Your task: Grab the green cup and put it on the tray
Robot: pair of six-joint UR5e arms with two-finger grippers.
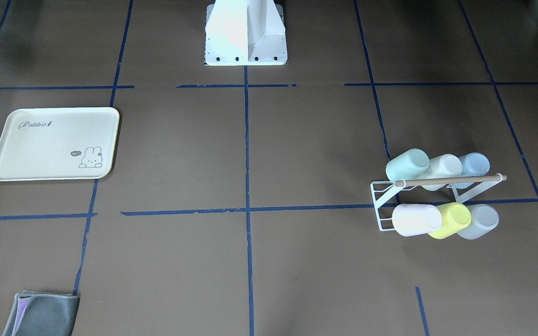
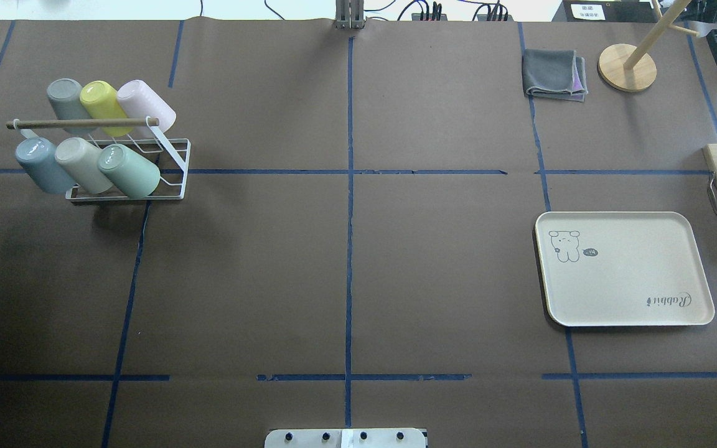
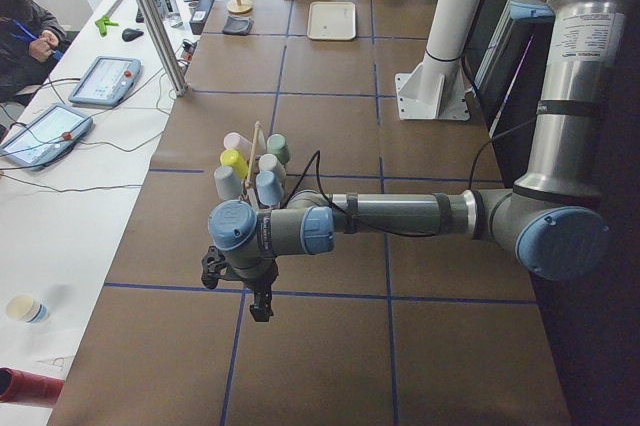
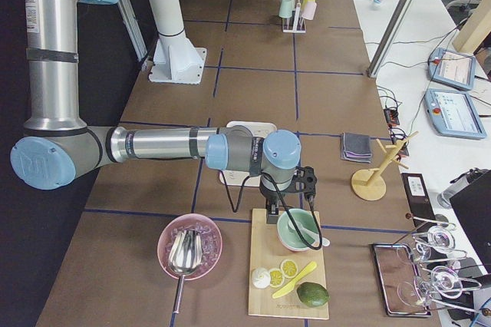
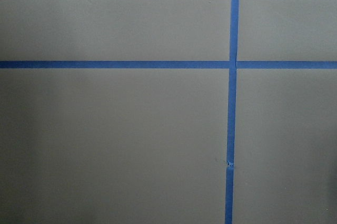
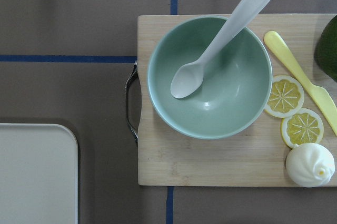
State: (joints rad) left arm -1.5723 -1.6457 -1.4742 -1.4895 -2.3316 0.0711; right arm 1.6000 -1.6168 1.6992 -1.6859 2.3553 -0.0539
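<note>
The pale mint-green cup [image 1: 407,165] lies tilted on a white wire rack [image 1: 381,205] with several other cups; it also shows in the overhead view [image 2: 129,169]. The cream "Rabbit" tray [image 2: 626,267] lies empty on the far side of the table [image 1: 54,142], and its corner shows in the right wrist view [image 6: 31,171]. My left gripper [image 3: 260,306] hangs over bare table, short of the rack. My right gripper [image 4: 275,212] hangs over a cutting board beside the tray. Both show only in the side views, and they are open.
The rack also holds a yellow cup [image 1: 453,219] and a pale blue cup [image 1: 474,164]. A wooden board [image 6: 210,166] carries a green bowl [image 6: 210,77] with a spoon. A grey cloth [image 2: 554,74] and a wooden stand [image 2: 626,67] sit beyond the tray.
</note>
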